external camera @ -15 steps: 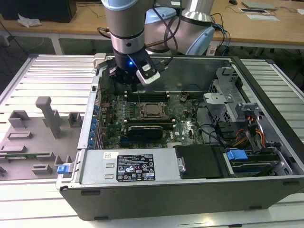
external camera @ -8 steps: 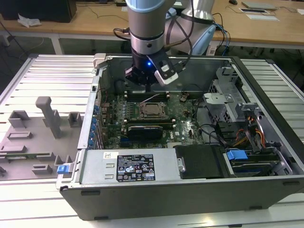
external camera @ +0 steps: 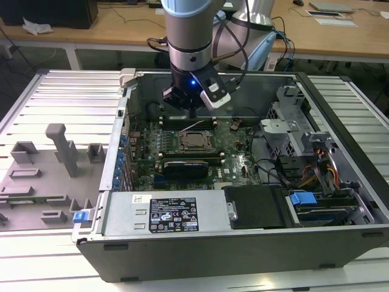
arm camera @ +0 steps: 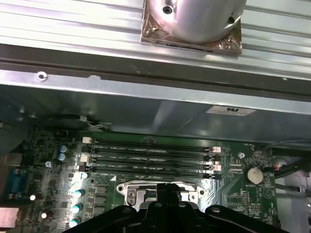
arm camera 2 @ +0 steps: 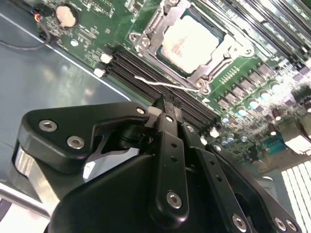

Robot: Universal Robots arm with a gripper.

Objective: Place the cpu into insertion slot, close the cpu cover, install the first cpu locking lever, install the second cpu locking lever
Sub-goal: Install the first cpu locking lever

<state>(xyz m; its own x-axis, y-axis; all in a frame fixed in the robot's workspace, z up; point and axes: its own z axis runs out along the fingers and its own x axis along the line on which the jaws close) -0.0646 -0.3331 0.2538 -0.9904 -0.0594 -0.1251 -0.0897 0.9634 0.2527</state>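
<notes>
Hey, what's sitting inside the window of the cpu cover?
The silver-grey top of the cpu fills the window of the cpu cover. Anything beneath the chip is hidden by it.

The silver-grey cpu (arm camera 2: pixel 192 41) lies flat in the insertion slot (arm camera 2: pixel 224 35), cpu cover (arm camera 2: pixel 217 59) lowered around it.

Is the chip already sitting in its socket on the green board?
Yes, in the second wrist view the silver chip lies in the socket, ringed by the metal cover.
</notes>
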